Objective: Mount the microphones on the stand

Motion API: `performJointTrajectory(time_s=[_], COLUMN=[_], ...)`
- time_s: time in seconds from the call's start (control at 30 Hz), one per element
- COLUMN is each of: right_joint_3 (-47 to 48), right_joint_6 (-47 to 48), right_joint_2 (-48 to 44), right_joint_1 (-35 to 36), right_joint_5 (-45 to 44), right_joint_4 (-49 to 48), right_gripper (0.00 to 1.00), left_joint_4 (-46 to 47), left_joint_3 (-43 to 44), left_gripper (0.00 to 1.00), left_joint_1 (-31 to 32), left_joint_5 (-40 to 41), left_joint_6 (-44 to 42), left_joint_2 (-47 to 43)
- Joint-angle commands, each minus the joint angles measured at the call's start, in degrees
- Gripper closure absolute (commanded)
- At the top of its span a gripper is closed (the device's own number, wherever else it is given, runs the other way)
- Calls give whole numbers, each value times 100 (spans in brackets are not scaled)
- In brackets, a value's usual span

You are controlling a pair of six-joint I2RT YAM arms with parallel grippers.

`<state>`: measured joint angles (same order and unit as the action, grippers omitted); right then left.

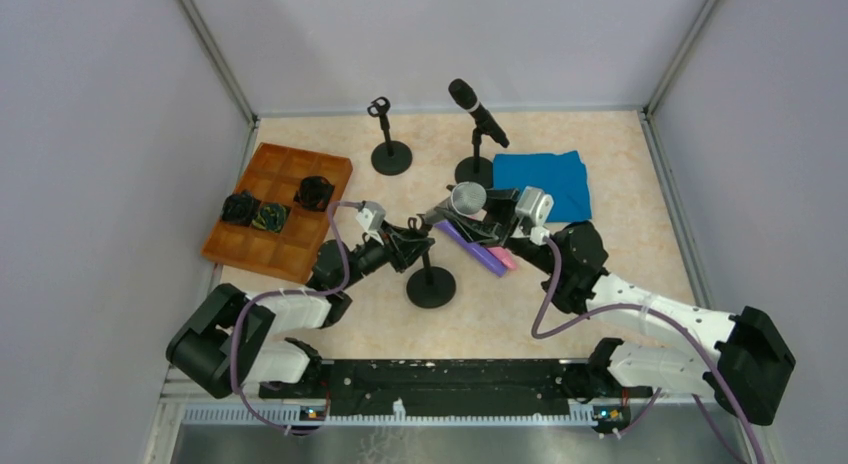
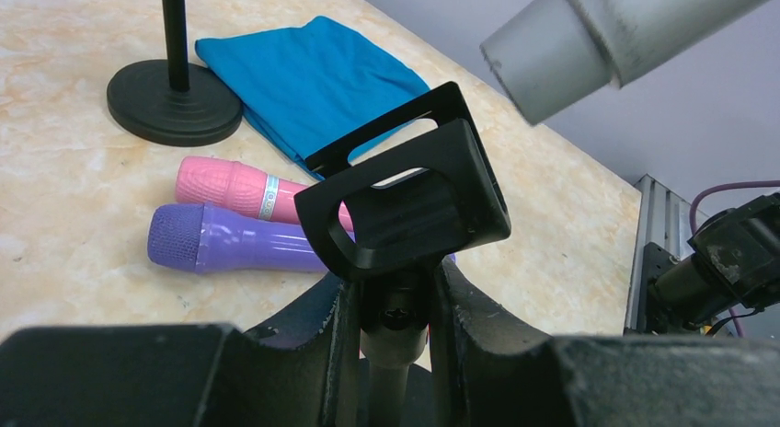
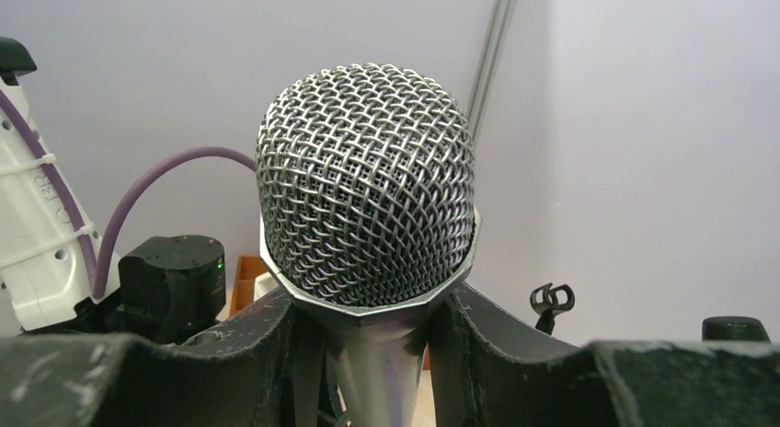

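Observation:
My left gripper (image 1: 412, 242) is shut on the neck of the near black stand (image 1: 431, 284), just under its empty clip (image 2: 405, 201). My right gripper (image 1: 487, 206) is shut on a silver microphone (image 3: 368, 183) and holds it above the table. The microphone's handle end (image 2: 570, 45) hangs just above and to the right of the clip, apart from it. A purple microphone (image 2: 230, 241) and a pink microphone (image 2: 235, 186) lie side by side on the table. A black microphone (image 1: 478, 112) sits in the back centre stand (image 1: 474, 169). The back left stand (image 1: 390, 159) has an empty clip.
A folded blue cloth (image 1: 545, 182) lies at the back right, beside the centre stand's base (image 2: 175, 100). An orange compartment tray (image 1: 280, 209) with three dark items stands at the left. Grey walls enclose the table.

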<state>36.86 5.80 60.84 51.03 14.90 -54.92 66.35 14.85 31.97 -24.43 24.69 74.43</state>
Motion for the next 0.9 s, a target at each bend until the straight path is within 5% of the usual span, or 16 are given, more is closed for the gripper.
performJointTrajectory(time_s=[0.0, 0.87], right_joint_3=[-96, -498], right_joint_6=[-106, 346], right_joint_2=[3, 510], right_joint_1=[85, 145], right_joint_5=[104, 175], right_joint_4=[-533, -413], right_gripper=[100, 100], left_joint_4=[787, 1230], left_joint_3=[-13, -17], left_gripper=[100, 100], left_joint_1=[5, 4], left_joint_5=[-250, -747], left_joint_6=[339, 328], left_joint_2=[148, 317])
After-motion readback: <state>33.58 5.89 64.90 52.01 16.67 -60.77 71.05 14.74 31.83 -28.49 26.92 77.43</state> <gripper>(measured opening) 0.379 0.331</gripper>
